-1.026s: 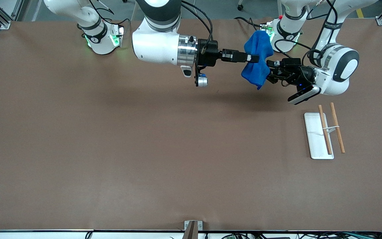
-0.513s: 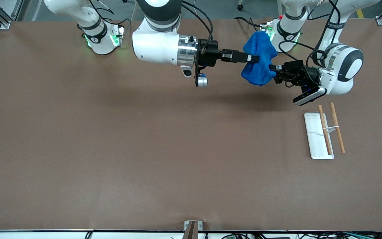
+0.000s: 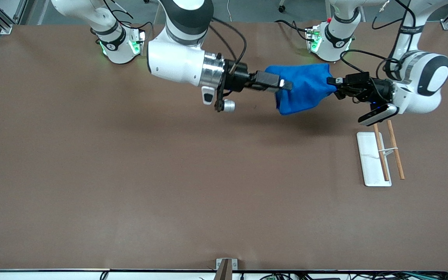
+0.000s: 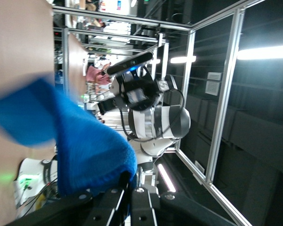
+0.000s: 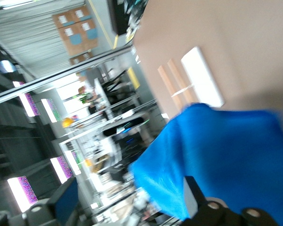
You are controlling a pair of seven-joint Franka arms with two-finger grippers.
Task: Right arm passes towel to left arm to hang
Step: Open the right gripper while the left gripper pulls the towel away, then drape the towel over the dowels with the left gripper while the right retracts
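Two white Franka arms meet in mid-air over the brown bench, a blue towel stretched between them. The left end effector is clamped shut on one edge of the towel, at the end toward the left arm; its wrist view shows the black fingers pinched together on a fold of the cloth. The right end effector sits at the towel's other end with its jaws spread wide; in the right wrist view one finger stands in front of the cloth and the other well apart from it, clear of the fabric. Whether that finger still touches the towel cannot be told. The towel hangs above the bench, off its surface, over the strip close to the arms' bases and toward the left arm's end, its lower part sagging in a loose fold.

A white rack with two wooden rods lies on the bench toward the left arm's end, nearer to the front camera than the towel and well apart from it. The left arm's wrist hovers over the bench just above the rack's upper end in the front view.
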